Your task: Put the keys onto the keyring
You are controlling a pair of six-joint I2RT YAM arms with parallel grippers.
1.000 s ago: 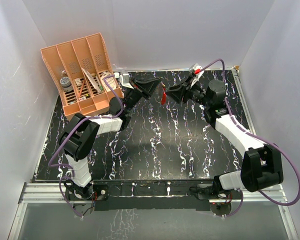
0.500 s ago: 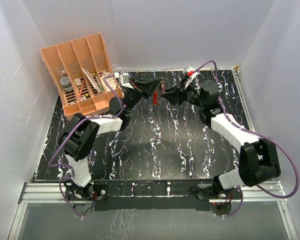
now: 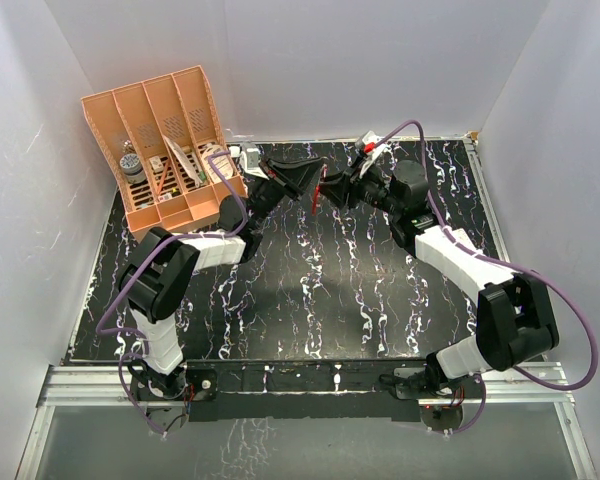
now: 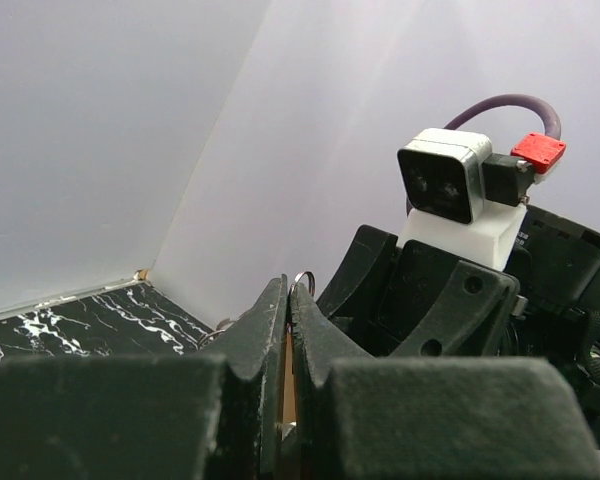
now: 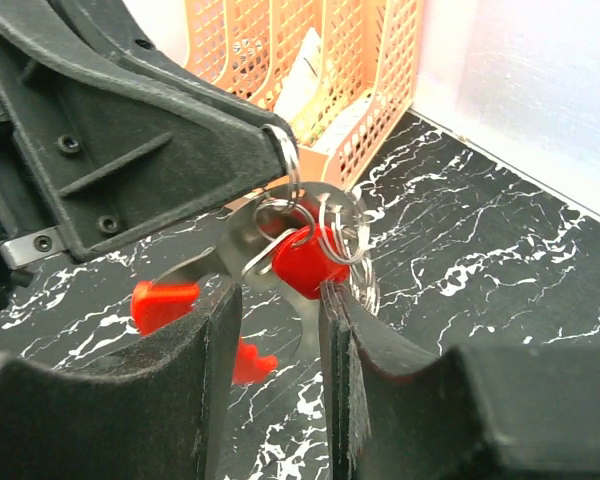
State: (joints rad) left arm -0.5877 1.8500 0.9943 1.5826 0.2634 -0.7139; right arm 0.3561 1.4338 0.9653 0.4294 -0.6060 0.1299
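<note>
My left gripper (image 3: pixel 305 182) is shut on a thin metal ring (image 4: pixel 302 281) that pokes out above its fingertips. In the right wrist view that ring (image 5: pixel 291 158) hangs at the left gripper's tip, linked to several wire rings (image 5: pixel 345 235) and the red-headed key (image 5: pixel 305 262). My right gripper (image 5: pixel 277 290) is open, its jaws apart just below the key's head, which touches the right finger (image 5: pixel 332 310). A silver blade (image 5: pixel 225 245) and red pieces (image 5: pixel 165 302) hang beside it. From above, the red cluster (image 3: pixel 323 188) sits between both grippers. I cannot make out a red-and-white oval loop.
An orange mesh file rack (image 3: pixel 165 145) with papers and small items stands at the back left, close behind the left gripper; it also shows in the right wrist view (image 5: pixel 310 60). The black marbled tabletop (image 3: pixel 310 290) lies below. White walls enclose the back and sides.
My right gripper has moved left until it meets the left gripper's tip, reaching for the red key that hangs from the ring. The left arm has hardly moved.
</note>
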